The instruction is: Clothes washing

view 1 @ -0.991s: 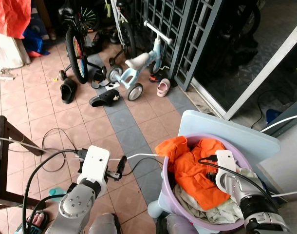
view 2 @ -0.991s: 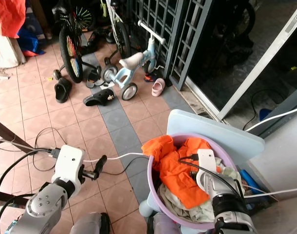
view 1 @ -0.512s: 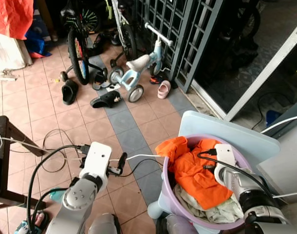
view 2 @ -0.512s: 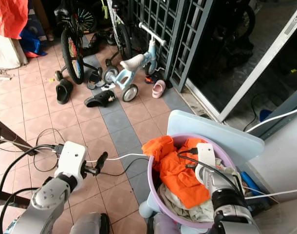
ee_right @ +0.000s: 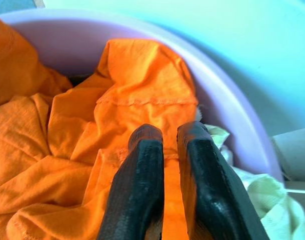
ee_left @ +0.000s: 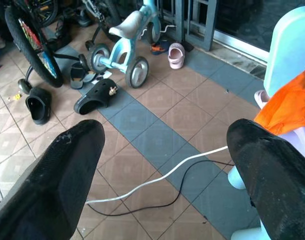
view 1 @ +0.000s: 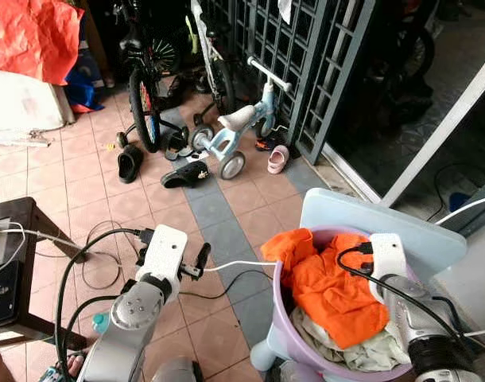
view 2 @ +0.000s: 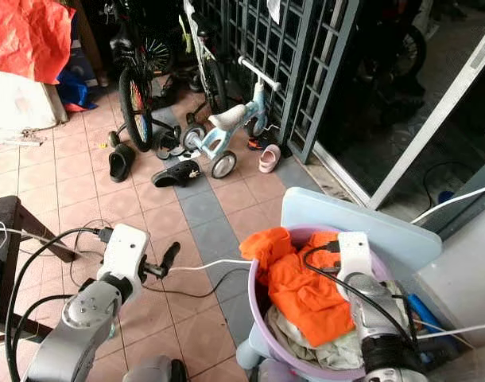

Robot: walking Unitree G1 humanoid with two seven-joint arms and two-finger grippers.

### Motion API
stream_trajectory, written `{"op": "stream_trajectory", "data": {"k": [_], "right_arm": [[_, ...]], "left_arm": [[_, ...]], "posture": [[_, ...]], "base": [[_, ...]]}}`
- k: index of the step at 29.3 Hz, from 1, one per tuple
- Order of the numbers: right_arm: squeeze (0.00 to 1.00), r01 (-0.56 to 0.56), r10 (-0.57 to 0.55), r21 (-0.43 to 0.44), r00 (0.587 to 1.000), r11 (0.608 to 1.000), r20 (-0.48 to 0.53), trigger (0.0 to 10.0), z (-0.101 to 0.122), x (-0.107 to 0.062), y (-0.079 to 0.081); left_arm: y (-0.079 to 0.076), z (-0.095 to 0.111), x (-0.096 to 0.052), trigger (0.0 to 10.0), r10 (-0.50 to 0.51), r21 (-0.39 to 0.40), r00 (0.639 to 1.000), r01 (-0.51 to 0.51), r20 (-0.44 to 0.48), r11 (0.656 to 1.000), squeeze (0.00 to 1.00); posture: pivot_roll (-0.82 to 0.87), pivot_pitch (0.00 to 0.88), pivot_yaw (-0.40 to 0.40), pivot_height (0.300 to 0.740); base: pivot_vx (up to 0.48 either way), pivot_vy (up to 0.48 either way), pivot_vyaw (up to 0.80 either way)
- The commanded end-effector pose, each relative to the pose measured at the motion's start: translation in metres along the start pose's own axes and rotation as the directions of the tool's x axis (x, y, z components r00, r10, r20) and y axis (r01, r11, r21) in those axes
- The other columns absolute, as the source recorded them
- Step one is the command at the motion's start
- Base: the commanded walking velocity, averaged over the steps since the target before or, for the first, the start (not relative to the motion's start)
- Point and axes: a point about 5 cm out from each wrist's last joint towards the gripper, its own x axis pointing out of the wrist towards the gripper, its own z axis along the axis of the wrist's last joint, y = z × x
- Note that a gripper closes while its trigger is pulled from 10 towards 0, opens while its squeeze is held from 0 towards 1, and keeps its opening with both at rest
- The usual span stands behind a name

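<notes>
Basin (view 1: 284, 322): round, smooth lilac plastic, standing on a pale blue plastic chair (view 1: 370, 216). It is heaped with laundry.

Orange cloth (view 1: 330, 282): soft, creased knit, hemmed edge visible, lying on top of the heap and draped over the basin's left rim. Under it lies pale cream cloth (view 1: 362, 350), crumpled.

Right gripper (ee_right: 165, 145): inside the basin, its black, matte fingers (ee_right: 137, 195) drawn nearly together with a fold of the orange cloth showing in the narrow slit between them; whether they truly pinch it cannot be told. The white wrist housing (view 1: 387, 253) sits over the far side of the heap.

Left gripper (ee_left: 162, 165): held above the floor beside the basin, the two broad, rough black fingers (ee_left: 57, 175) spread wide apart, nothing between them.

Cables: a white cord (ee_left: 157, 177) and a black cord (ee_left: 172, 197) trail across the tiles below the left gripper.

Surroundings: floor of square terracotta tiles with a grey strip; light blue balance bike (view 1: 238, 131); black bicycle (view 1: 145, 95); black clogs (view 1: 187, 173); pink shoe (view 1: 278, 157); dark metal grille (view 1: 306, 56); dark wooden bench (view 1: 24, 219) at the robot's left; red sheet (view 1: 32, 36).
</notes>
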Motion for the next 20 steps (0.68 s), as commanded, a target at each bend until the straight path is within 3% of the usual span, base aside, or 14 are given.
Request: {"op": "stream_trajectory", "data": {"k": [1,3,5,10,20], "right_arm": [[1.0,0.024,-0.025,0.023,0.999,0.999,0.034,10.0,0.002,-0.004,-0.002],[1.0,0.045,-0.053,0.087,0.995,0.995,0.085,10.0,0.003,-0.01,-0.002],[1.0,0.035,-0.042,0.114,0.997,0.993,0.062,10.0,-0.001,-0.013,0.007],[1.0,0.022,-0.027,0.065,0.997,0.998,0.066,10.0,0.002,-0.019,0.018],[1.0,-0.05,0.051,0.047,0.999,0.998,-0.01,10.0,-0.006,-0.024,0.026]], "left_arm": [[-0.002,0.001,0.002,10.0,-0.019,0.014,1.0,0.019,0.012,1.0,0.0],[-0.001,0.003,0.005,10.0,-0.023,0.023,1.0,0.023,0.016,0.999,0.0],[0.0,0.007,0.007,10.0,-0.04,0.032,0.999,0.039,0.031,0.999,0.0],[0.001,0.01,0.007,10.0,-0.074,0.078,0.997,0.071,0.035,0.994,0.0],[0.001,0.004,0.0,10.0,-0.061,0.052,0.998,0.06,0.012,0.997,0.0]], "posture": [[-0.04,0.0,-0.008,0.74],[-0.04,0.0,-0.003,0.74],[-0.04,0.004,0.006,0.74],[-0.04,0.042,0.011,0.74],[-0.03,0.048,0.008,0.74]], "base": [[0.0,0.0,0.0],[0.0,0.0,0.0],[0.0,0.0,-0.32],[0.0,0.0,-0.74],[0.0,0.0,-0.74]]}}
